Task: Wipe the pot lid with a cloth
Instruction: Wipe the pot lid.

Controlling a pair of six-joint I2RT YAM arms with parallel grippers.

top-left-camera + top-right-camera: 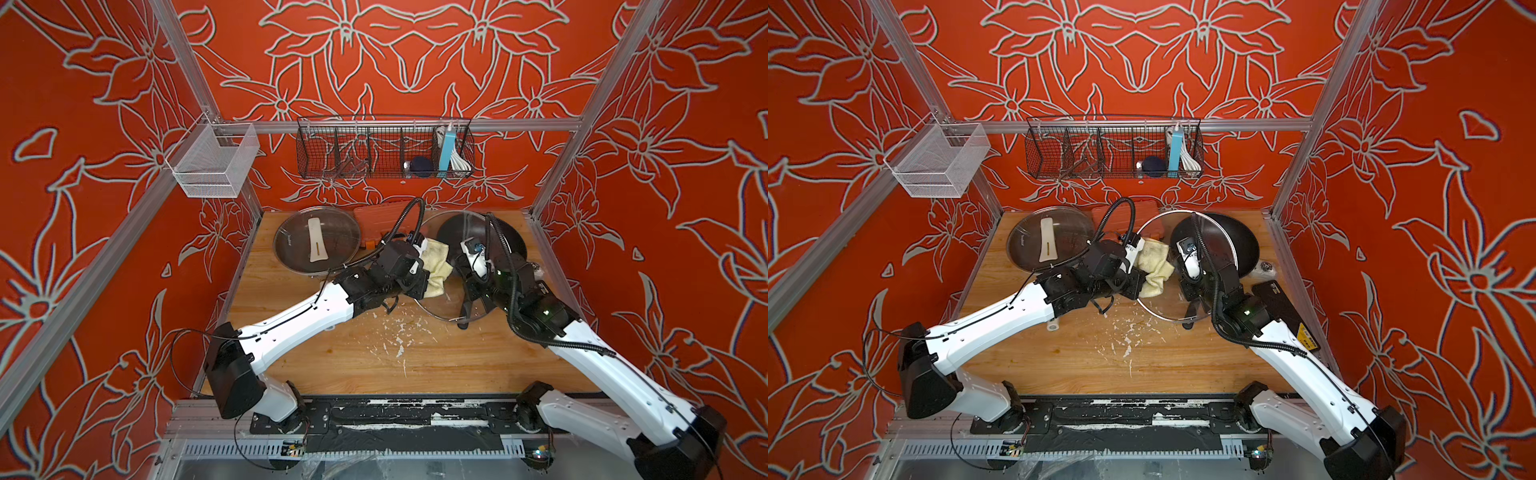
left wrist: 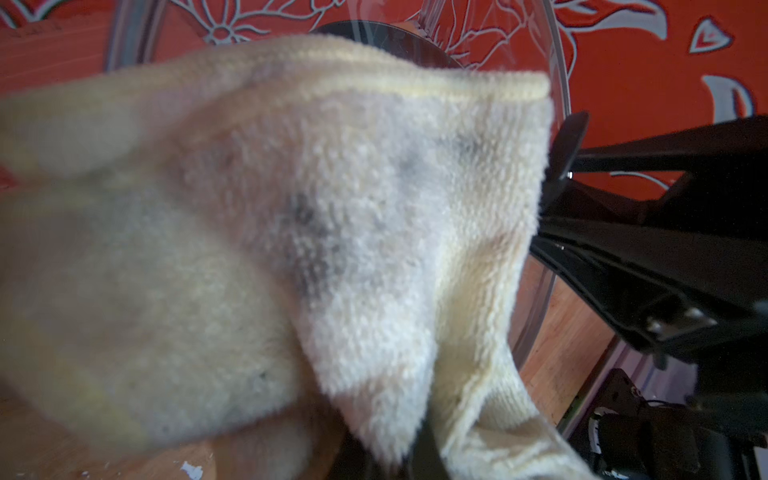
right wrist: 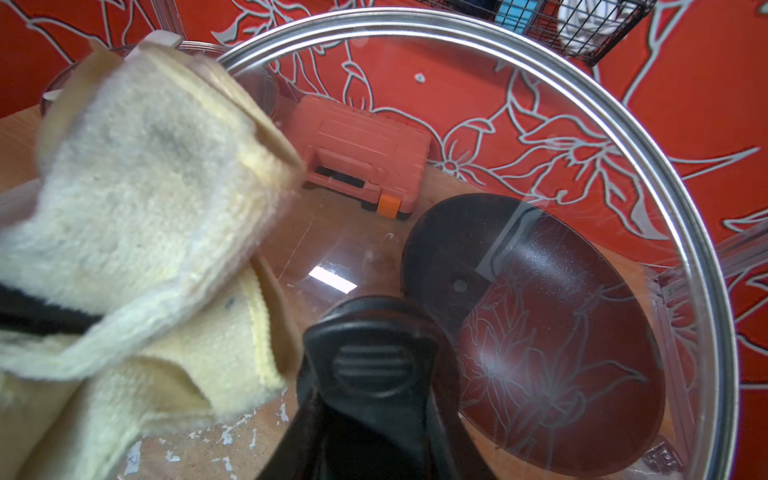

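Your left jaws pinch the cloth (image 1: 436, 266), your right jaws clamp the pot lid (image 3: 519, 137) by its knob (image 3: 372, 365); rub hard and it may twist loose.

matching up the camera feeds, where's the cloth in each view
Top view: cloth mid-table, at the pot lid's left edge.
Top view: cloth in the same spot, beside the pot lid.
Left wrist: cloth fills most of the picture.
Right wrist: cloth beside the black handle.
Shared landmark: the metal rim of the pot lid, in all four.

Orange case (image 1: 1146, 208) lies near the black pan (image 1: 1248, 245).
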